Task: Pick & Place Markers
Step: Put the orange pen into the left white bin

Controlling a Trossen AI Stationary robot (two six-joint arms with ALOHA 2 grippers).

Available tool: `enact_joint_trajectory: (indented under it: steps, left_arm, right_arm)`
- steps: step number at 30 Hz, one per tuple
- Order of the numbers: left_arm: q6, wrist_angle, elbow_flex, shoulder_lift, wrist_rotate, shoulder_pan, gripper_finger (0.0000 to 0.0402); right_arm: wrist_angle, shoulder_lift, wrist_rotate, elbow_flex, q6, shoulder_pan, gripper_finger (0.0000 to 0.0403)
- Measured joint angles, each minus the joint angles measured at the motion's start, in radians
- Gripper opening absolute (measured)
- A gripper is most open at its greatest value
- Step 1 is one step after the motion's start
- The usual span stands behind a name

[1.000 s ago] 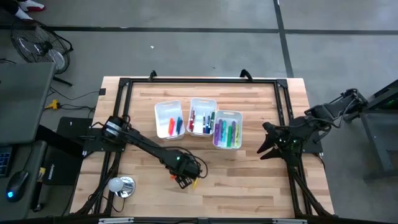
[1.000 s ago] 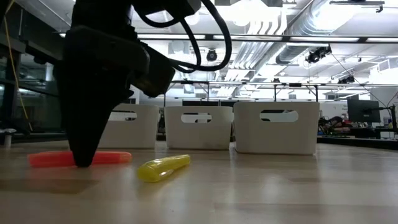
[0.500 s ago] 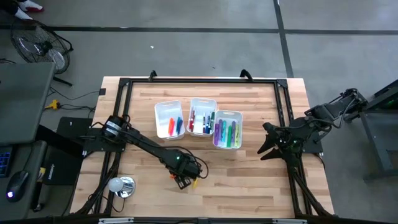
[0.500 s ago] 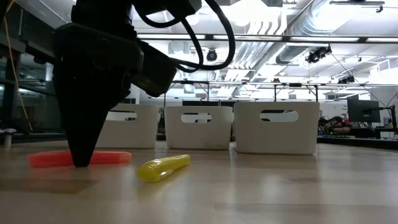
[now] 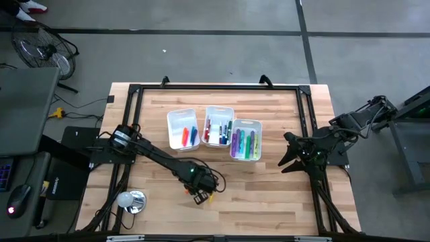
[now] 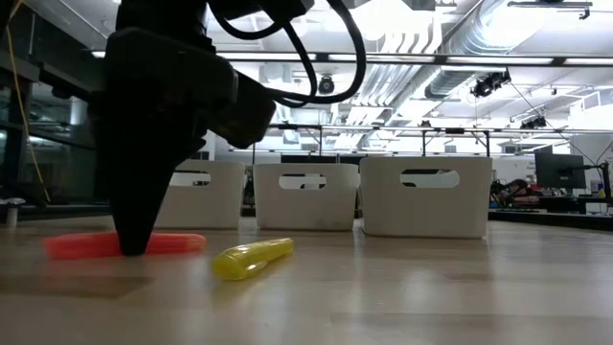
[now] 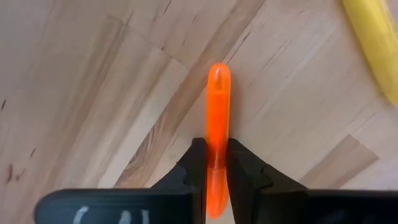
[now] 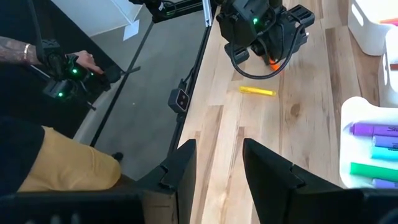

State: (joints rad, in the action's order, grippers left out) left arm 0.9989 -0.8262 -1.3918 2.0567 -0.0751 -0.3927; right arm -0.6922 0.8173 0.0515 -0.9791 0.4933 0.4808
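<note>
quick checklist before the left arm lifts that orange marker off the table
1. Left gripper closed on the orange marker: ok, both fingers press its sides.
2. Marker lined up between the fingers: ok, it runs straight out from the grip.
3. Marker off the table yet: not ok, it lies flat on the wood in the low view.
4. Yellow marker clear of the grip: ok, it lies apart, beside it.
5. Three white bins reachable: ok, they stand in a row with markers already inside.
6. Right gripper out of the way: ok, open, at the table's right edge.
</note>
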Motion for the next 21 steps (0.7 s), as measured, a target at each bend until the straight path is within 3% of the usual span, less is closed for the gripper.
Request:
enact_joint_trajectory:
  steps: [10, 21]
  left_arm:
    - [0.035, 0.044, -0.008, 0.001, -0.001, 0.000, 0.0028]
    - [0.061, -0.071, -0.149, 0.016, 0.026, 0.039, 0.0028]
  right_arm:
    - [-0.055, 0.000, 0.000, 0.000, 0.001, 0.000, 0.0121]
    - [-0.150, 0.000, 0.000, 0.000, -0.004, 0.000, 0.0121]
